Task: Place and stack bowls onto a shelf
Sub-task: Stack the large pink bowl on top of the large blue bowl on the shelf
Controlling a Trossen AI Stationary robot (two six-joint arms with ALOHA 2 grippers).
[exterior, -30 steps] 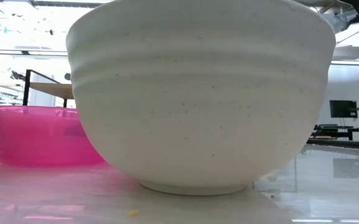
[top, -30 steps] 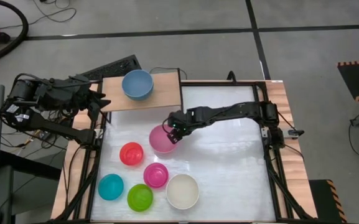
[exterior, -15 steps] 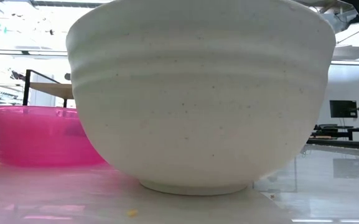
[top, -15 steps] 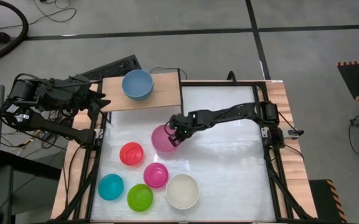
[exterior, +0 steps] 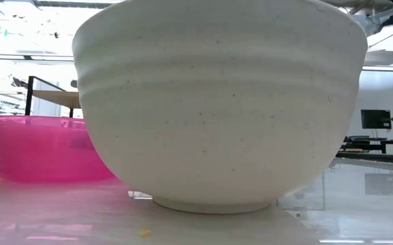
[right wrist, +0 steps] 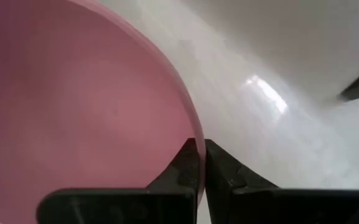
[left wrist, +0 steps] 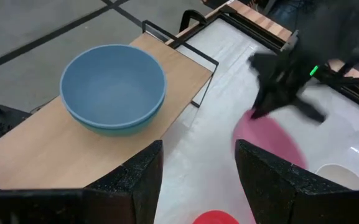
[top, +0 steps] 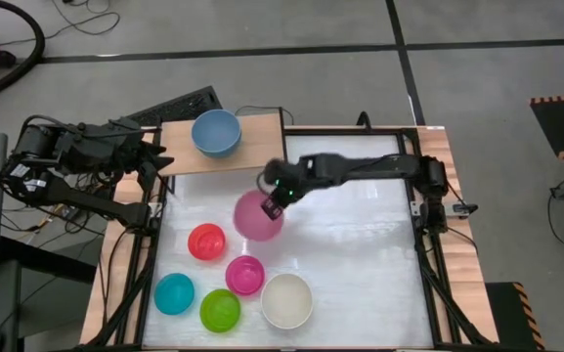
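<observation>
A pink bowl (top: 259,216) is at mid-table, with my right gripper (top: 275,190) shut on its far rim; the left wrist view shows the same bowl (left wrist: 271,142) tilted under that gripper (left wrist: 272,93). A blue-grey bowl (top: 215,133) stands on its base on the light-wood shelf (top: 262,147) at the far left. My left gripper (left wrist: 198,180) waits open beside the shelf's left end, holding nothing. My right gripper pinches the pink bowl's rim (right wrist: 188,127) on its far side, one finger (right wrist: 185,168) inside the bowl and the other outside. The fingers come from above, slanting down. The bowl hangs tilted below them; whether its low side touches the table I cannot tell.
On the near left of the table stand a red bowl (top: 206,241), a magenta bowl (top: 245,275), a cyan bowl (top: 174,293), a lime bowl (top: 220,310) and a cream-white bowl (top: 286,300). The cream-white bowl (exterior: 220,102) fills the low view. Bare tabletop (top: 360,264) lies to the right.
My right gripper has gone up and a little toward the far edge with the pink bowl's rim. The bowl has tipped, its far rim raised, and shows larger from above.
</observation>
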